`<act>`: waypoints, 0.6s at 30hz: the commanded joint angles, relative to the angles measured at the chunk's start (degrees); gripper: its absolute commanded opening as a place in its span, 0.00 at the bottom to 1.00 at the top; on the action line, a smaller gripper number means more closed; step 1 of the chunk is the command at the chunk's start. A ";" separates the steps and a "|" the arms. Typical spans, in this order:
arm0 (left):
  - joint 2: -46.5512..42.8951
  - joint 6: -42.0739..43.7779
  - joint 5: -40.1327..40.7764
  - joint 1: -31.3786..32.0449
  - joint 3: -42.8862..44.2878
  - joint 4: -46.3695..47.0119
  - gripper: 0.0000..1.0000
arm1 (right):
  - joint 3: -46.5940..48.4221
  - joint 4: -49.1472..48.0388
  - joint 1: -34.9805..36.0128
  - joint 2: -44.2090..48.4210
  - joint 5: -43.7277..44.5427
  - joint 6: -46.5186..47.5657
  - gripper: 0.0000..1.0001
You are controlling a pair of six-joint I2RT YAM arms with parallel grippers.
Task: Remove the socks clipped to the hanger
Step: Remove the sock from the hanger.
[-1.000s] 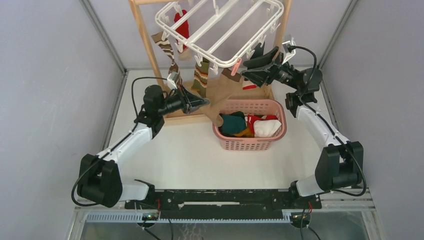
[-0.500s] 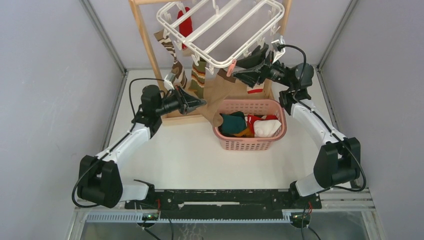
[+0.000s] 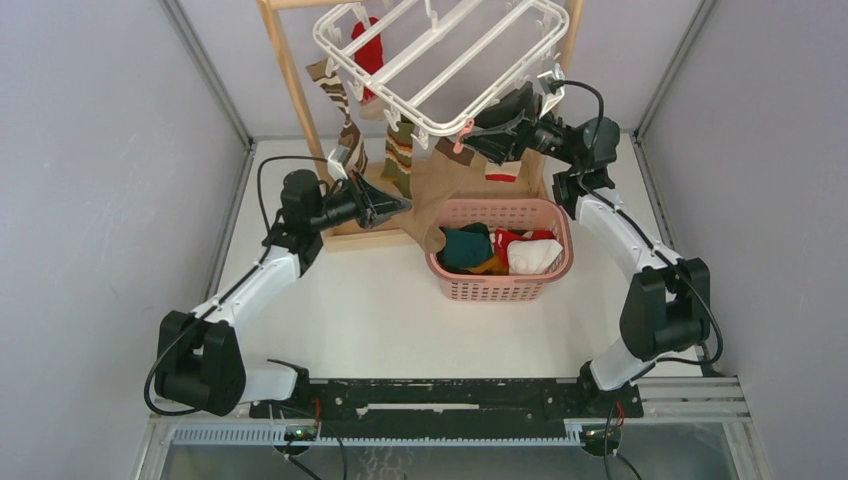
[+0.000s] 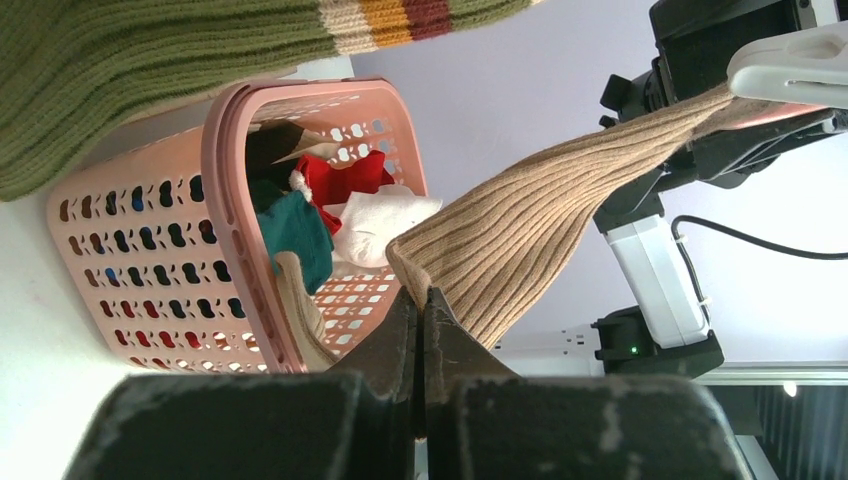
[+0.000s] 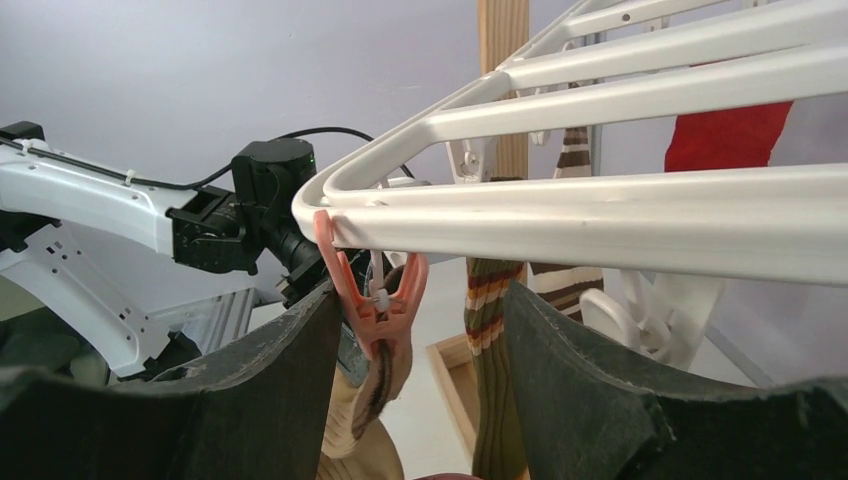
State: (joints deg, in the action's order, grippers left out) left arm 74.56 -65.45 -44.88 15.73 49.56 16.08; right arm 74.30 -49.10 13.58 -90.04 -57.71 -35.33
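The white hanger (image 3: 440, 50) hangs from the wooden stand with several socks clipped to it: a red one (image 3: 371, 50), striped ones (image 3: 400, 155) and a tan sock (image 3: 440, 185). My left gripper (image 3: 408, 204) is shut on the tan sock's lower end (image 4: 490, 250). The sock's top is held by a pink clip (image 5: 375, 295) on the hanger's rim (image 5: 600, 215). My right gripper (image 3: 478, 125) is open, its fingers (image 5: 290, 380) either side of that clip, the left finger close against it. A striped sock (image 5: 490, 330) hangs well beyond the fingers.
A pink basket (image 3: 500, 290) in the middle of the table holds teal, red, white and tan socks; it also shows in the left wrist view (image 4: 150, 260). The wooden stand (image 3: 285, 80) rises behind it. Grey walls close in both sides.
My right gripper has moved left to the hanger's pink clip. The hanger has swung slightly. My left gripper keeps its hold on the tan sock.
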 commanded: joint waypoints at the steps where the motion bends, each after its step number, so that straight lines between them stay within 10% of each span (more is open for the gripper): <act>1: -0.92 1.60 -1.49 -0.76 -1.04 1.31 0.00 | 2.89 -3.85 0.23 -0.81 -0.31 -1.64 0.67; 18: 0.06 1.60 -1.89 -0.95 -0.96 2.10 0.00 | 6.44 -6.33 0.61 -3.23 -2.24 -5.02 0.54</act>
State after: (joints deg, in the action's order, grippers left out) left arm 74.76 -65.36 -45.41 15.22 49.56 16.12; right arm 78.06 -52.97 13.67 -92.88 -59.27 -39.13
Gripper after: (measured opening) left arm 0.011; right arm 0.569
